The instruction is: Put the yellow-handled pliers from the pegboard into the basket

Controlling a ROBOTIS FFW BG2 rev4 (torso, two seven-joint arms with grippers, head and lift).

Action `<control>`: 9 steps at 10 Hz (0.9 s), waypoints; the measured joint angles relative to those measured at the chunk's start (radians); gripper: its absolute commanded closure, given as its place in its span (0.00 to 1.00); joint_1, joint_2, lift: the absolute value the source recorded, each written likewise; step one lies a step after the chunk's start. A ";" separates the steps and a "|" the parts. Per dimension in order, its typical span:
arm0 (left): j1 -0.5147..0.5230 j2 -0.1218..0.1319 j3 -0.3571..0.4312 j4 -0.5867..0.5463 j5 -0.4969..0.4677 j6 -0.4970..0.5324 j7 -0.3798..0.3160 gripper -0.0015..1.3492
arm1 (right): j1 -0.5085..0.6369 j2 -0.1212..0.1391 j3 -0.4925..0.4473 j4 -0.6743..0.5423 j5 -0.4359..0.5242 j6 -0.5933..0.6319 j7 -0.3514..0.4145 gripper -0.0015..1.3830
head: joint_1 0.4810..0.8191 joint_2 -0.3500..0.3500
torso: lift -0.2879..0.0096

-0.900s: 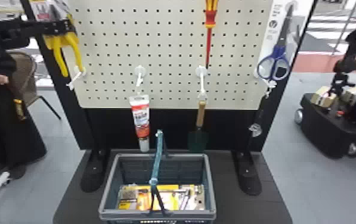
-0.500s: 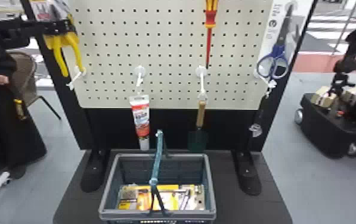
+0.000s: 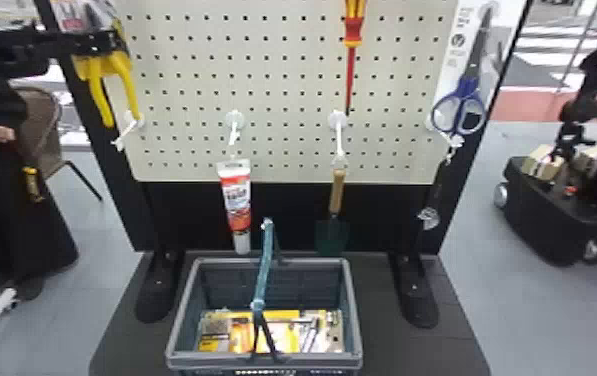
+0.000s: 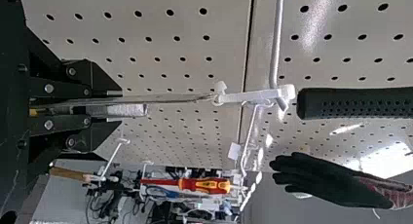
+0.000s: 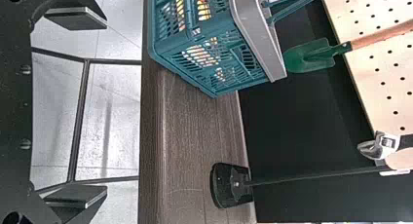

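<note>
Your left claw [image 4: 117,107] gripped the pliers [image 3: 127,85] up high, likely to steady them for unhooking from the hook [image 4: 277,39]; your right claw [image 5: 106,106] was open.

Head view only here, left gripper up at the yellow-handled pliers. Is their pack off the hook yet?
Observer: No. Left wrist view shows a white tie joining the clear packaging to the metal hook, above the left gripper.

Operator: Copy. Right gripper's state?

Observer: Right wrist view has the right gripper with its jaws wide apart, nothing between them.

Operator: What's hanging below the blue scissors? Can't make it out.

Observer: An adjustable wrench, silver head down, dark handle up.
</note>
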 measured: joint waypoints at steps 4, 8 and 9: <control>0.047 -0.002 0.036 -0.124 -0.002 0.033 0.019 0.89 | 0.002 0.000 -0.002 0.000 -0.002 0.000 0.000 0.08 | 0.20 0.50 | 0.63; 0.333 -0.097 0.190 -0.224 -0.006 0.012 0.026 0.89 | 0.012 0.000 -0.001 -0.013 -0.014 0.000 0.000 0.08 | 0.20 0.50 | 0.63; 0.401 -0.127 0.224 -0.254 -0.015 0.000 0.028 0.89 | 0.013 0.000 -0.002 -0.016 -0.016 0.000 0.000 0.08 | 0.20 0.50 | 0.63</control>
